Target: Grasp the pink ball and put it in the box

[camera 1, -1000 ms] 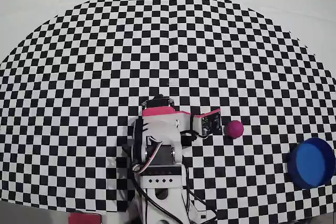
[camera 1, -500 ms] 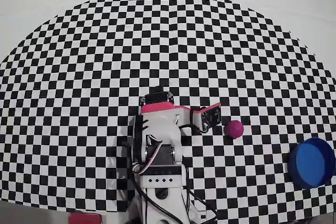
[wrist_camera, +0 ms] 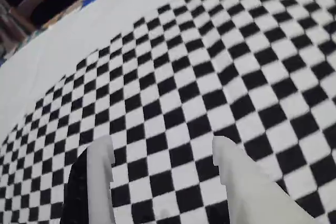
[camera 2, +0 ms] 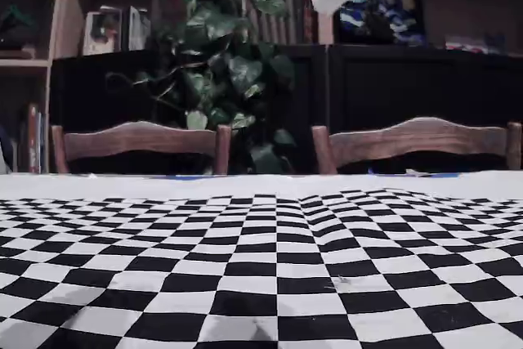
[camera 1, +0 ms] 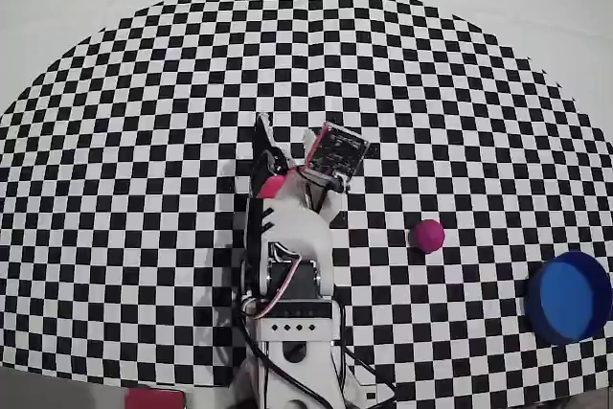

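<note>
end effector open, pink ball apart.

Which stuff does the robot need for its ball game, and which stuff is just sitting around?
For the job:
- pink ball, alone on the checkered cloth
- blue box, at the right edge of the overhead view
- gripper, jaws apart, nothing between them

Just around:
- two wooden chairs
- leafy plant
- bookshelves

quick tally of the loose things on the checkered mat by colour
Pink: 1, the small matte magenta-pink ball
Blue: 1, the round bright blue cup-like box
Total: 2
</note>
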{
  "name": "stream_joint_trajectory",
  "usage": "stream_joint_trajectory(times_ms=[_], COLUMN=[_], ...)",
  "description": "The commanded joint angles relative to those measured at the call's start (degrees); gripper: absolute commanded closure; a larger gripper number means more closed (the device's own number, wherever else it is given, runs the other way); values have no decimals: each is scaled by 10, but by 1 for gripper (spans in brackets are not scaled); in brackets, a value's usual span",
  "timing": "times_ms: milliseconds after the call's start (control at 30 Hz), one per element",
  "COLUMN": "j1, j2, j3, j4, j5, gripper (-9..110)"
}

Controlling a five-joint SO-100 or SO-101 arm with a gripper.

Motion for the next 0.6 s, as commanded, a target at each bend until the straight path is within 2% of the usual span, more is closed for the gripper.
stream_joint_trajectory(times_ms=[0,200,567], j1=[5,2,-1], j2=[-5,-5,-6], j3=[4,4,4], j4=[-51,-93,-99], j5=[-92,-186,-202], gripper=[77,77,77])
